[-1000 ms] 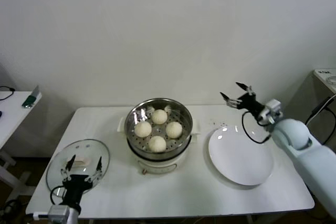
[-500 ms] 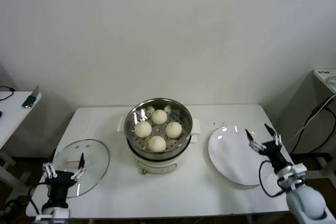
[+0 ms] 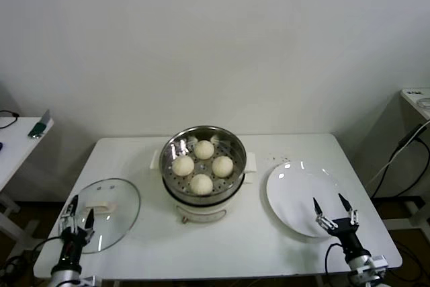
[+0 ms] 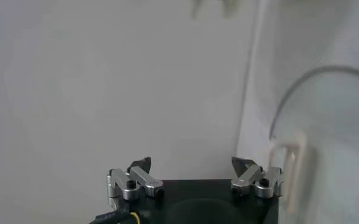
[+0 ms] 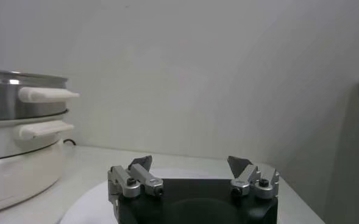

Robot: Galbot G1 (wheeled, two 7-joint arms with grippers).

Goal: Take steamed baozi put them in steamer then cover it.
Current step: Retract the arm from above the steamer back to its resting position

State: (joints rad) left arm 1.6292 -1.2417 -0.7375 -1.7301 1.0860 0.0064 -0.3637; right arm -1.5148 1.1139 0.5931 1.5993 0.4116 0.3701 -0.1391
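Now four steamed baozi point(image 3: 202, 165) are sitting inside the steamer point(image 3: 203, 166), which is standing at the middle of the white desk point(image 3: 148, 247). All four are resting on the perforated floor of the shiny basket, close together in a ring. The steamer is standing uncovered: the cover point(image 3: 101, 214) is lying flat on the desk to the robot's left of the steamer, apart from it, with its cream-white bar handle facing up. A white plate point(image 3: 295, 196) is lying on the desk on the other side of the steamer, with nothing on it.

The left end effector point(image 3: 76, 218) is hovering well above the near edge of the desk, over the near rim of the cover, with its fingers spread wide and holding nothing. The right end effector point(image 3: 335, 215) is hovering at the near edge of the plate, its fingers likewise spread wide and gripping nothing. From the right wrist camera the steamer point(image 5: 14, 131) is showing off to one side, well apart from that end effector point(image 5: 194, 173).
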